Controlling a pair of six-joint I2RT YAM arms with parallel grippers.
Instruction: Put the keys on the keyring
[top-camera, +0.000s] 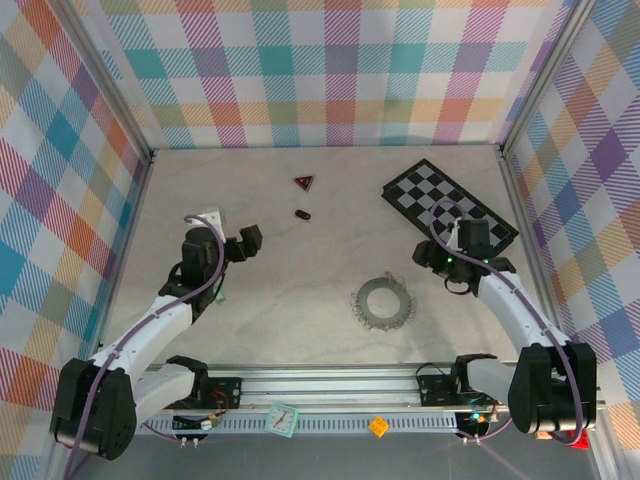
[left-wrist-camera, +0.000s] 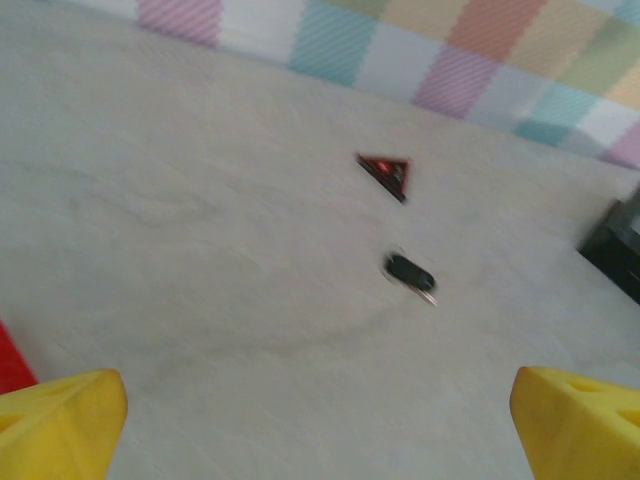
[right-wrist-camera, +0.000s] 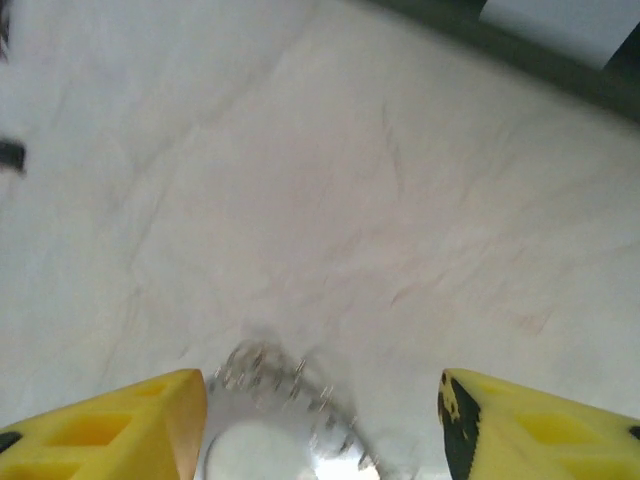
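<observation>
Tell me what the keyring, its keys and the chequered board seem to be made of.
The keyring and the keys look like metal: silvery grey, glinting in the right wrist view. The chequered board looks like printed card or plastic, matte; which, I cannot tell.

Pale marbled table (top-camera: 250, 200) enclosed on three sides by pastel plaid walls (top-camera: 320, 70)

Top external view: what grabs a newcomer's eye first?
The thin grey-silver metal keyring, gear-like with its fringe of tiny silvery keys, lies in the middle of the pale table. A black-and-white chequered board sits far right, with a dark red triangle and a small black oval piece beyond the ring. The left gripper and right gripper are open and empty.
</observation>
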